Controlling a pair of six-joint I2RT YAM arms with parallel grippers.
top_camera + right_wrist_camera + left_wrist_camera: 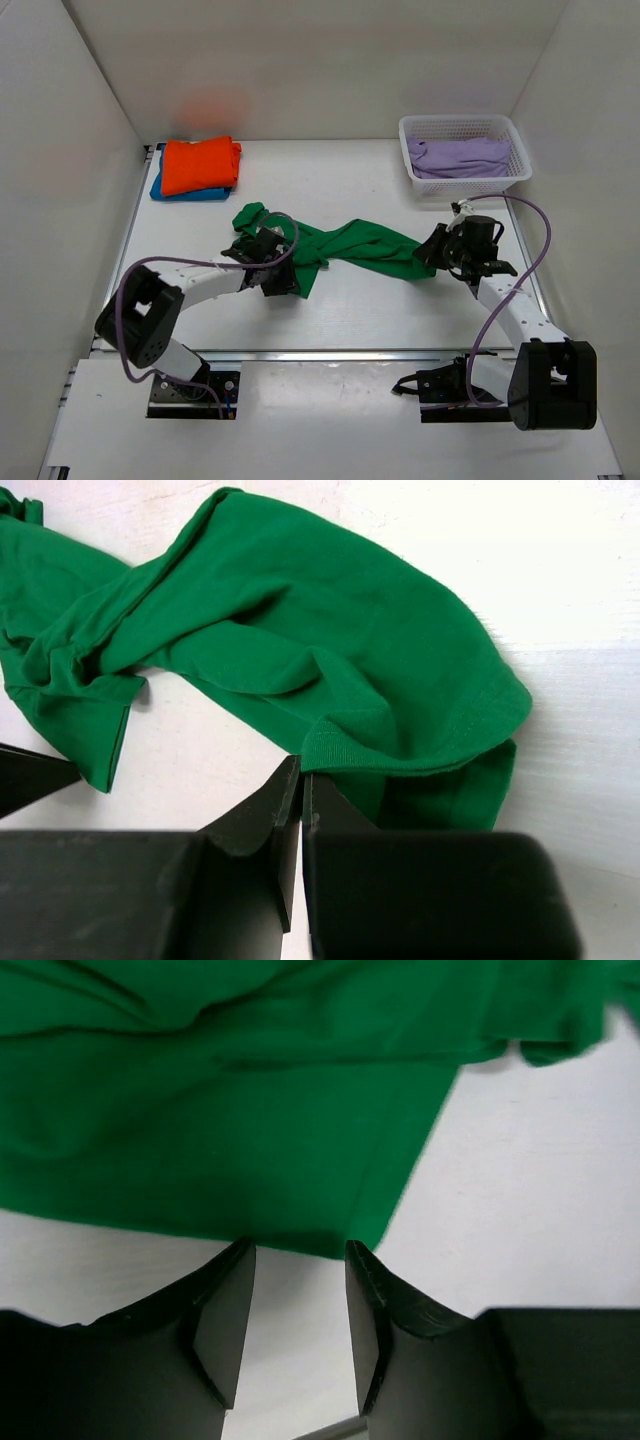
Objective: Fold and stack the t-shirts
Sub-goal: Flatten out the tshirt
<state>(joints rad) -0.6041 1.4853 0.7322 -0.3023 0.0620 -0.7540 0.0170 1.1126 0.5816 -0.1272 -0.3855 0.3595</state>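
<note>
Green t-shirt (355,245) — soft cloth, crumpled into a twisted strip.

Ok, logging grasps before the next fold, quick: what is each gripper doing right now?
Left gripper: open, empty, tips at the green shirt edge.
Right gripper: closed, pinching the green shirt at its hem.

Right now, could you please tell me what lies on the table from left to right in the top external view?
The orange t-shirt folded at far left → green t-shirt spread mid-table → white basket at far right.
</note>
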